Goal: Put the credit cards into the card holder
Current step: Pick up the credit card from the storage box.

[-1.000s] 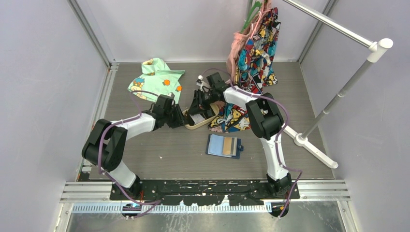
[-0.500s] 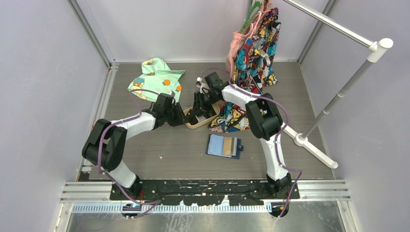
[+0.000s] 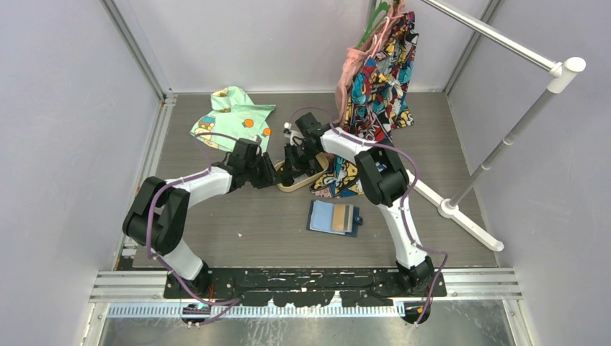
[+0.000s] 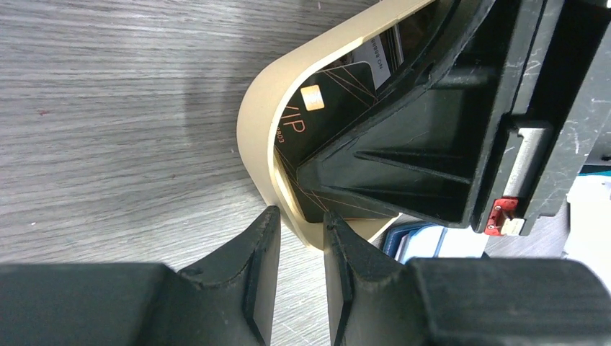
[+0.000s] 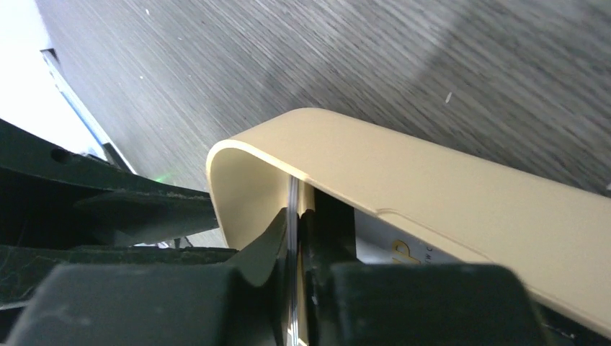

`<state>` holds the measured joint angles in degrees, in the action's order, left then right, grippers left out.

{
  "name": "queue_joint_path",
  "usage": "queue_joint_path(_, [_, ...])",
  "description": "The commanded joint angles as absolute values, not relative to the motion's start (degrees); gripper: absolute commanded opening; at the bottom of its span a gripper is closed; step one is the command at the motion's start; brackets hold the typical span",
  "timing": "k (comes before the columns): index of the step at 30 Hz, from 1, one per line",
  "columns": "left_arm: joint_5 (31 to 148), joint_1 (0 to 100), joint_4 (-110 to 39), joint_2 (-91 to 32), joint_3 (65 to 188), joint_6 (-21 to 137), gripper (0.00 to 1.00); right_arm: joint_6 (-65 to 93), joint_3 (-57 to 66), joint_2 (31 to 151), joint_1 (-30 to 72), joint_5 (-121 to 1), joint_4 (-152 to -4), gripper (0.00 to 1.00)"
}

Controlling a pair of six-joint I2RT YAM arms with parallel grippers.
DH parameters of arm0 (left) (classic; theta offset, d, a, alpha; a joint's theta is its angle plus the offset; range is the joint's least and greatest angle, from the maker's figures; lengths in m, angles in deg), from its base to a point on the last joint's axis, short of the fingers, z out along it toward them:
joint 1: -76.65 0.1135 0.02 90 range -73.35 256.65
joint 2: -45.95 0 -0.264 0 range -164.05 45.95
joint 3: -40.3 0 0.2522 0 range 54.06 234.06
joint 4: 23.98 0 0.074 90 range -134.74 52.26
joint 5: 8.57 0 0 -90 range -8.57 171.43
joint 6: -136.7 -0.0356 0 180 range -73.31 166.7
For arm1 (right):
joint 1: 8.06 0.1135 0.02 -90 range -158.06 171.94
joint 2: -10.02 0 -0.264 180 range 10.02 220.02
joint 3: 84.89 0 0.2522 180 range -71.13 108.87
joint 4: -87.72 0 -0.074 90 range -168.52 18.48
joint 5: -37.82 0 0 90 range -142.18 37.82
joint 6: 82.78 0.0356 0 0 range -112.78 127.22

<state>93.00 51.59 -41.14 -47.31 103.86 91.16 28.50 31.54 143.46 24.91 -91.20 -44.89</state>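
The tan oval tray [image 3: 290, 187] lies mid-table. In the left wrist view a black credit card [image 4: 339, 108] with a gold chip lies inside the tray [image 4: 263, 122]. My right gripper [image 3: 294, 163] reaches into the tray [image 5: 432, 180] and is shut [image 5: 295, 216] on a thin card [image 5: 293, 198] seen edge-on. A pale card with gold lettering [image 5: 403, 252] lies beside it. My left gripper [image 3: 272, 174] has its fingers astride the tray's near rim, pinching it [image 4: 299, 216]. The navy card holder [image 3: 320, 215] lies open nearer the bases, with an orange-yellow card [image 3: 337, 218] in its pockets.
A green printed cloth [image 3: 234, 115] lies at the back left. A comic-print garment [image 3: 349, 176] lies right of the tray, and another hangs from the rack [image 3: 382, 65]. The rack's white pole [image 3: 504, 144] and foot [image 3: 461, 216] stand on the right.
My right gripper has moved down a little into the tray. The left arm and the card holder have not moved.
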Motion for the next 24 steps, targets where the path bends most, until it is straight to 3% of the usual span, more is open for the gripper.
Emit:
queue_joint_path(1, [94.0,51.5,-40.3,-45.1,105.7,89.8,0.29,25.5,34.2,142.3,25.2,-90.1,-42.8,0.09])
queue_joint_path(6, [92.4,51.5,-43.2,-40.3,104.9,87.9,0.30,25.2,33.9,139.0,23.3,-92.2,-43.4,0.03])
queue_joint_path(12, [91.8,51.4,-44.4,-35.9,103.8,86.6,0.31,25.8,31.9,137.6,22.0,-96.8,-45.3,0.04])
queue_joint_path(19, [91.1,51.4,-45.0,-33.5,102.8,86.4,0.32,27.0,32.2,139.0,22.0,-98.4,-45.6,0.16])
queue_joint_path(24, [90.7,51.4,-45.0,-32.5,101.7,86.5,0.31,27.6,32.2,139.8,22.0,-98.8,-45.7,0.19])
